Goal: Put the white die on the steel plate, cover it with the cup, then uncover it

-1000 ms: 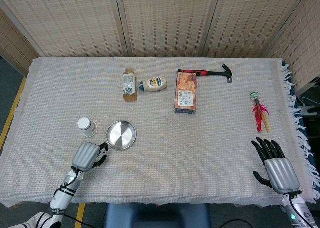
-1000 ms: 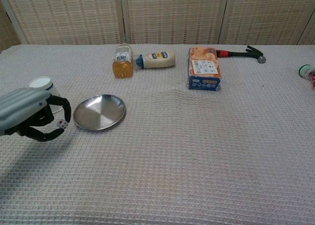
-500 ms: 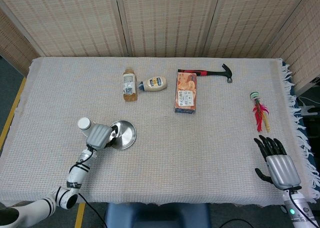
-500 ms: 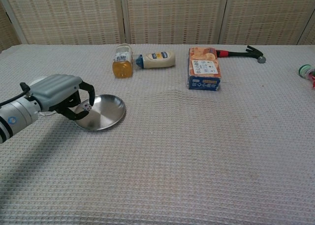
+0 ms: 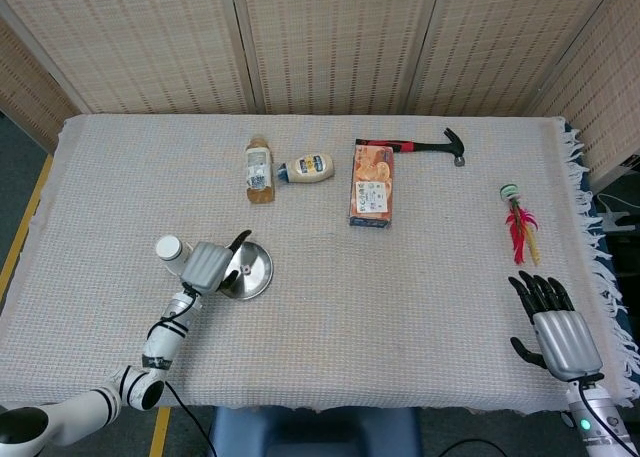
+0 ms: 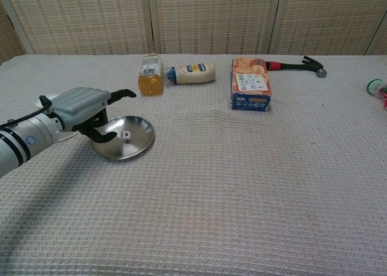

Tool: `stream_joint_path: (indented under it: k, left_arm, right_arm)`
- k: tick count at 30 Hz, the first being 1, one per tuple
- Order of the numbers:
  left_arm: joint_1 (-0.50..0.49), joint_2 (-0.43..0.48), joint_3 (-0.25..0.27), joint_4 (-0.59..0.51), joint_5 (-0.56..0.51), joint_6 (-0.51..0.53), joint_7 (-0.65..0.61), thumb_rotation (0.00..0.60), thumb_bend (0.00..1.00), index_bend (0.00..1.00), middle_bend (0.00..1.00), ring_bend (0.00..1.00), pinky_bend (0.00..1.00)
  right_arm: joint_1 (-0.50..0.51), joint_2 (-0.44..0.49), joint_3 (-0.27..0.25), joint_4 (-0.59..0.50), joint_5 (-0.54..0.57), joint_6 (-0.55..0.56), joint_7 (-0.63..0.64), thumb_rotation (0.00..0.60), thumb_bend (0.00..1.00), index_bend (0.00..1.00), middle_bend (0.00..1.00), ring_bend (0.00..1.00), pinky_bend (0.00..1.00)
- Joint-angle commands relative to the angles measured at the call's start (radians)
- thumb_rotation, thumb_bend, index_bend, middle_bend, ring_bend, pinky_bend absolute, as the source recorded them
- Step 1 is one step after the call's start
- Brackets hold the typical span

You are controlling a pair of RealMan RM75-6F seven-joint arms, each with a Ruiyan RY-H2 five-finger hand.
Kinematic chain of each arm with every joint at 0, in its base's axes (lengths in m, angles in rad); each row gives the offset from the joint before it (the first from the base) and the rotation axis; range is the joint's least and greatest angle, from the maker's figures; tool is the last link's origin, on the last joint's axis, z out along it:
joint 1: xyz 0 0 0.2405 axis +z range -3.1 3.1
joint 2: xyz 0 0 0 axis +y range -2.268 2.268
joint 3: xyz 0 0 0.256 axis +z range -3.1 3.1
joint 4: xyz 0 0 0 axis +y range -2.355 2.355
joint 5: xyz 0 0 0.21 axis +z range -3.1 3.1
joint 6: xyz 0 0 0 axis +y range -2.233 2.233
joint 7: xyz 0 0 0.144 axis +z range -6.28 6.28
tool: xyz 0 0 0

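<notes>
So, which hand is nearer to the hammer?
Left. The left hand is at the steel plate, across the table from the hammer; the right hand hovers at the near right corner, slightly farther away.

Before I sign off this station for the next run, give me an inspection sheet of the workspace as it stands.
Surface: table under a pale woven cloth, fringed at its right edge.
Job's things: white die lies on the steel plate; cup stands left of the plate.
Clutter: amber bottle, squeeze bottle, snack box, hammer, feathered toy.
Hands: left hand open above the plate's left side, holding nothing; right hand open at the near right edge.
Cables: a black lead along the left arm; a white cable right of the table.
Surroundings: woven screen panels behind.
</notes>
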Motion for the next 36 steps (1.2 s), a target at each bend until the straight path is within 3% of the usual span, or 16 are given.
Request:
stream_joint_path:
  k: [1,4,8,9,14,18,22,31,36]
  left_arm:
    - [0.04,0.077,0.023,-0.116,0.016,0.06,0.011,0.6,0.35,0.05,0.96,0.93,1.0]
    - [0.089,0.176,0.035,-0.276,0.038,0.146,0.025,0.6,0.35,0.05,0.78,0.86,1.0]
    - [0.142,0.304,0.028,-0.445,0.011,0.208,0.087,0.6,0.35,0.07,0.28,0.78,1.0]
    - [0.149,0.323,0.024,-0.464,-0.002,0.212,0.103,0.6,0.35,0.07,0.21,0.77,1.0]
    - [0.159,0.364,0.012,-0.461,-0.083,0.184,0.152,0.6,0.35,0.04,0.06,0.71,0.99]
    - [0.135,0.36,0.005,-0.385,-0.176,0.098,0.2,0.6,0.35,0.02,0.02,0.71,0.98]
    - [0.12,0.353,0.005,-0.347,-0.227,0.038,0.191,0.6,0.35,0.03,0.03,0.71,0.98]
    - [0.107,0.306,0.022,-0.273,-0.215,0.047,0.189,0.6,0.34,0.19,0.19,0.7,0.98]
    - [0.098,0.277,0.035,-0.235,-0.185,0.057,0.176,0.6,0.34,0.24,0.27,0.48,0.84]
  right_arm:
    - [0.001,0.002,-0.001,0.0,-0.002,0.001,0.003,0.6,0.17,0.0,0.0,0.0,0.0]
    - [0.001,0.003,-0.002,-0.001,-0.004,0.0,0.006,0.6,0.17,0.0,0.0,0.0,0.0]
    - [0.0,0.008,-0.011,-0.008,-0.021,0.003,0.008,0.6,0.17,0.0,0.0,0.0,0.0]
    - [-0.002,0.009,-0.013,-0.01,-0.026,0.008,0.008,0.6,0.17,0.0,0.0,0.0,0.0]
    - [-0.016,0.013,-0.024,-0.021,-0.058,0.038,0.006,0.6,0.17,0.0,0.0,0.0,0.0]
    - [-0.026,0.015,-0.031,-0.028,-0.076,0.058,0.007,0.6,0.17,0.0,0.0,0.0,0.0]
    - [-0.03,0.016,-0.031,-0.03,-0.08,0.065,0.006,0.6,0.17,0.0,0.0,0.0,0.0]
    - [-0.023,0.013,-0.026,-0.025,-0.067,0.047,0.004,0.6,0.17,0.0,0.0,0.0,0.0]
    - [-0.021,0.013,-0.023,-0.025,-0.059,0.042,0.002,0.6,0.17,0.0,0.0,0.0,0.0]
